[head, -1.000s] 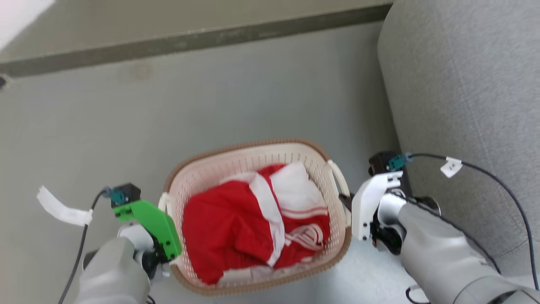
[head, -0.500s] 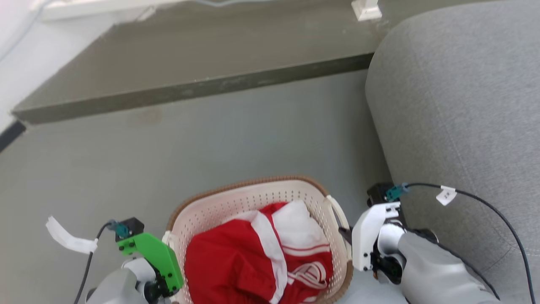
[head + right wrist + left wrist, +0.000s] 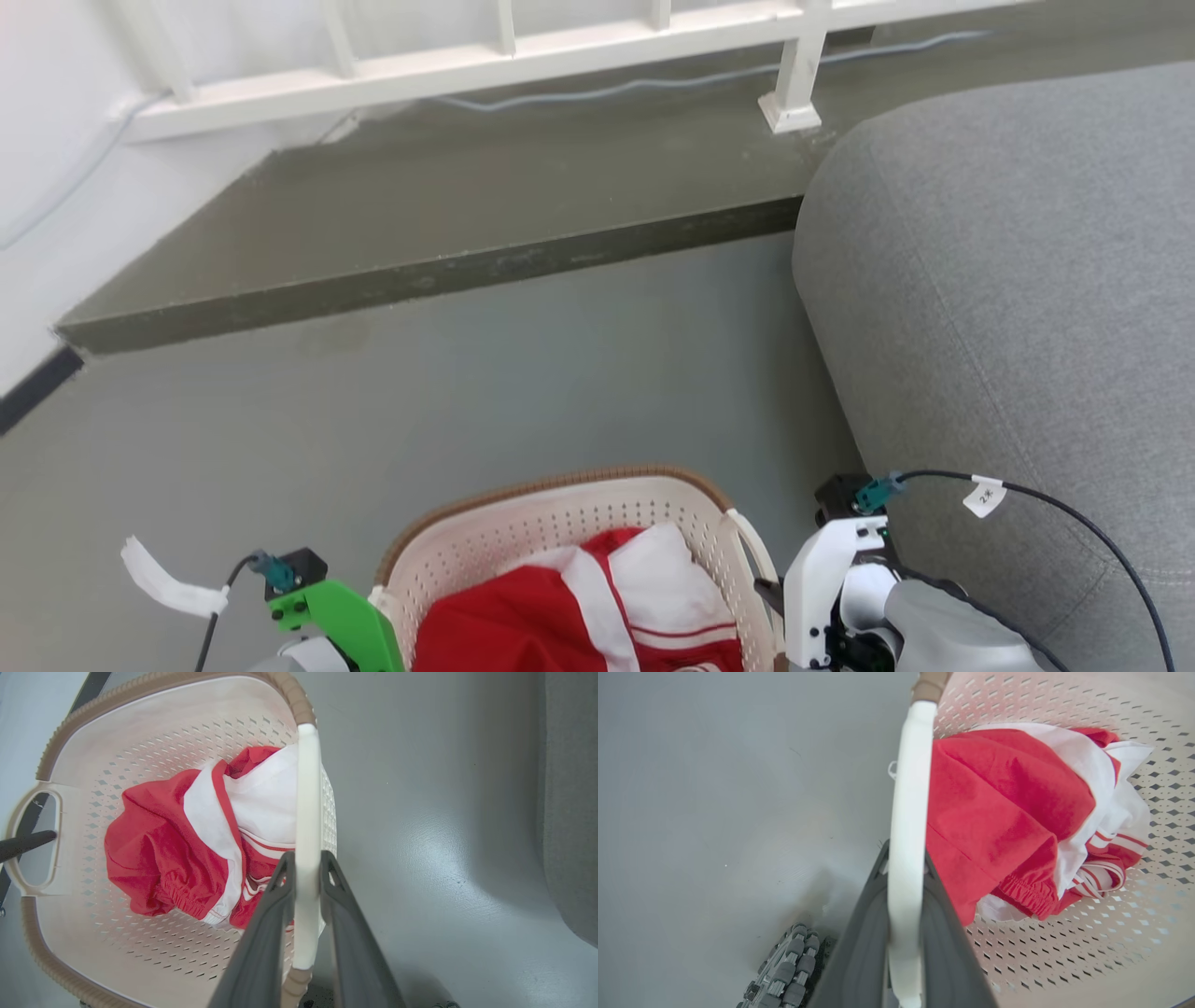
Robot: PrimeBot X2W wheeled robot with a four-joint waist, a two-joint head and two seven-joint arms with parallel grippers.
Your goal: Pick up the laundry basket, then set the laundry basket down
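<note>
Smooth grey floor (image 3: 560, 373), darker raised step (image 3: 448, 205) across the back, white railing (image 3: 523, 58) standing on it, thin cable (image 3: 653, 85) along its base, white wall (image 3: 56, 187) at left, grey fabric sofa (image 3: 1008, 280) at right, soft even light.

Bright, even daylight; soft shadows.

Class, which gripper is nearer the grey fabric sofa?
Right. The right gripper is beside the grey fabric sofa; the left gripper is at the left side of the cream perforated laundry basket.

Clothes (image 3: 523, 625) in laundry basket (image 3: 560, 523) beside sofa (image 3: 1008, 280)
</note>
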